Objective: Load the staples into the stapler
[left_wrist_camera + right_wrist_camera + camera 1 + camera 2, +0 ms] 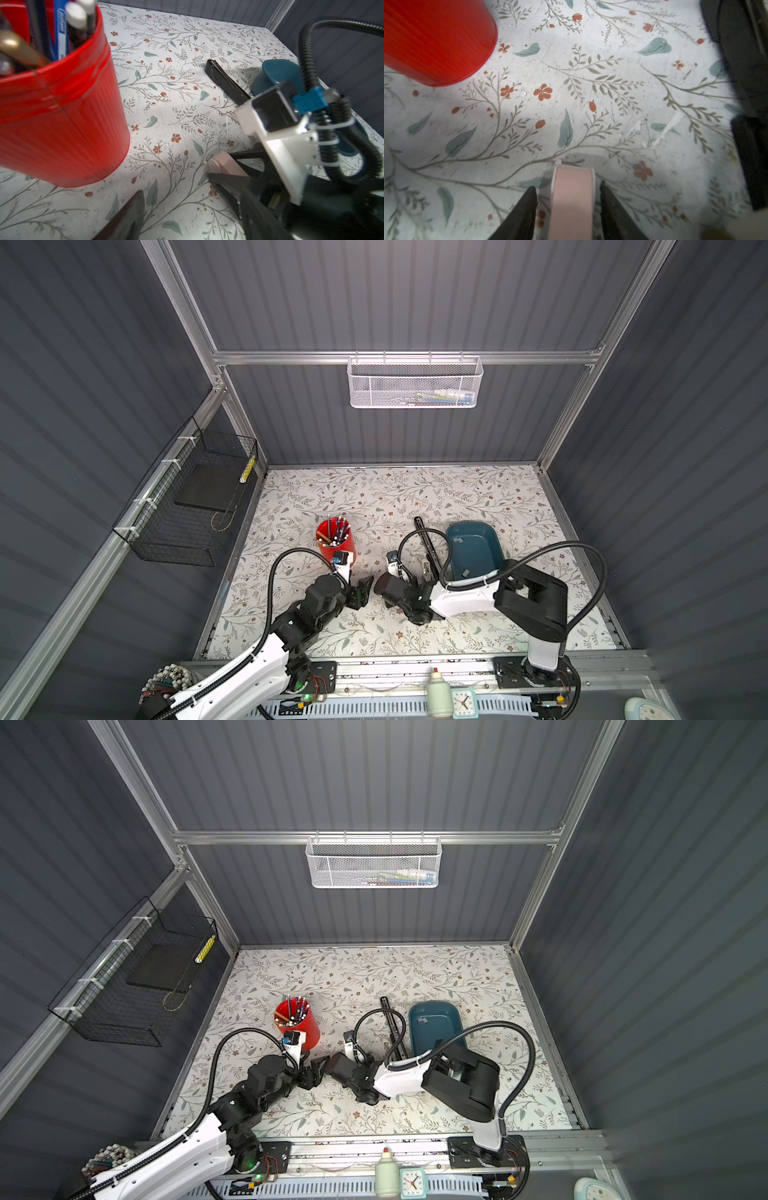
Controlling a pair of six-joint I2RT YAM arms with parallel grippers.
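Note:
The black stapler lies folded open on the floral table, beside a teal tray. Small grey staples rest in the tray. My right gripper stands left of the stapler, its jaws open either side of a pale pink oblong object, with a gap showing on both sides. The left gripper is open just left of it, with only tabletop between its fingers.
A red cup full of pens stands close behind the left gripper. A white mesh basket hangs on the back wall, a black wire basket on the left wall. A bottle and clock sit on the front rail.

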